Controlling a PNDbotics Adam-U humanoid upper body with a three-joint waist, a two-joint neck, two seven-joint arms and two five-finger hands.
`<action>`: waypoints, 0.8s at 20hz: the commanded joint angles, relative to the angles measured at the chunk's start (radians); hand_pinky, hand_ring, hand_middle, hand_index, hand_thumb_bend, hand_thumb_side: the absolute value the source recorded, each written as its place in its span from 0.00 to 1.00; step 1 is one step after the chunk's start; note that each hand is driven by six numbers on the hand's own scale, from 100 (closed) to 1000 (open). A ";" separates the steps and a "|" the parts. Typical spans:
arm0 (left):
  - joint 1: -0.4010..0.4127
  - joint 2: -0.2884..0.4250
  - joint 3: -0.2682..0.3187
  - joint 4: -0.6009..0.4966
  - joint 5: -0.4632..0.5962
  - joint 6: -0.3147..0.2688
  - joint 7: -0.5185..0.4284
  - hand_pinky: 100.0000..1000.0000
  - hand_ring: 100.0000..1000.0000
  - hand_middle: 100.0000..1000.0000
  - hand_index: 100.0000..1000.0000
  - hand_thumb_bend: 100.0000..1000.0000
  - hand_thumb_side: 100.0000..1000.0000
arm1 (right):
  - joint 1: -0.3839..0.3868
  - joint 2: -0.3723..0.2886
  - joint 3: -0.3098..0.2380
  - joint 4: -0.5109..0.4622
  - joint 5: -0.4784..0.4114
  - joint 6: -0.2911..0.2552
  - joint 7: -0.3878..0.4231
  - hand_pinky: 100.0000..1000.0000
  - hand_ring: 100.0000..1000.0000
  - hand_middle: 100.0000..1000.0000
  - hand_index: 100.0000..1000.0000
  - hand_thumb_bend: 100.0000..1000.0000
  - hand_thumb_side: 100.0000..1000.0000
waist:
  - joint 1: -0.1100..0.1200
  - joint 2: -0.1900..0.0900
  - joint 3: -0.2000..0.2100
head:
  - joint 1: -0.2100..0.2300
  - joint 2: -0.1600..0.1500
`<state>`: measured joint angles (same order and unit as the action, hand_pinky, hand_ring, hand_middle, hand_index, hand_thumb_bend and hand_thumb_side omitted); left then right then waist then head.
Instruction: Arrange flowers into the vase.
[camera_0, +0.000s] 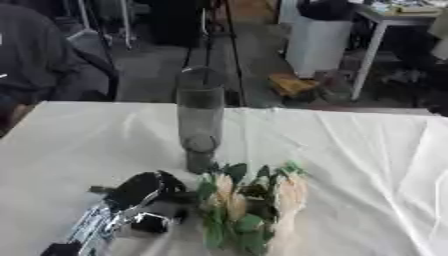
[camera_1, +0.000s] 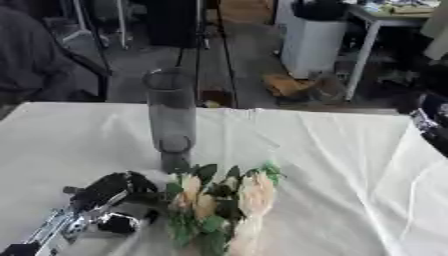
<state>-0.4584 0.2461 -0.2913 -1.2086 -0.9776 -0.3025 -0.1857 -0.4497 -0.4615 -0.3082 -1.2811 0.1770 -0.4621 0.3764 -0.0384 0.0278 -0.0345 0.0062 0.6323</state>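
A tall, clear grey glass vase (camera_0: 200, 120) stands upright on the white tablecloth (camera_0: 350, 150), a little left of the middle. Just in front of it lies a bunch of pale pink and cream flowers (camera_0: 249, 200) with green leaves, running down to the bottom edge. My left hand (camera_0: 143, 189), black on a silver wrist, comes in from the lower left and reaches the leaves on the bunch's left side. Whether it holds them is not clear. A dark and silver part of my right hand (camera_1: 432, 122) shows at the right edge, far from the flowers.
The tablecloth is wrinkled, with bare cloth to the right of the flowers. A person in dark clothes (camera_0: 35, 55) sits beyond the far left corner. Behind the table are a white bin (camera_0: 317, 42) and a white table leg (camera_0: 369, 55).
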 joint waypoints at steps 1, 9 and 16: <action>0.007 0.005 -0.017 0.015 0.016 -0.009 -0.049 0.32 0.29 0.28 0.62 0.37 0.35 | -0.021 -0.024 -0.005 -0.009 -0.012 -0.003 -0.001 0.77 0.78 0.62 0.73 0.00 0.82 | -0.003 -0.005 0.000 | -0.002 0.007; 0.013 0.016 -0.029 -0.006 0.046 -0.032 -0.139 0.00 0.00 0.00 0.36 0.43 0.64 | -0.020 -0.023 -0.007 -0.011 -0.012 -0.001 -0.002 0.77 0.78 0.62 0.74 0.00 0.82 | -0.003 -0.006 0.002 | -0.004 0.008; 0.016 0.013 -0.028 0.000 0.101 0.005 -0.128 0.00 0.00 0.00 0.23 0.25 0.75 | -0.020 -0.022 -0.007 -0.011 -0.011 -0.001 -0.002 0.77 0.78 0.62 0.73 0.00 0.82 | -0.003 -0.006 0.003 | -0.005 0.009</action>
<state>-0.4467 0.2463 -0.3123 -1.2188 -0.8860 -0.3083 -0.3100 -0.4497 -0.4611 -0.3084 -1.2810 0.1769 -0.4633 0.3755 -0.0385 0.0269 -0.0325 0.0025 0.6330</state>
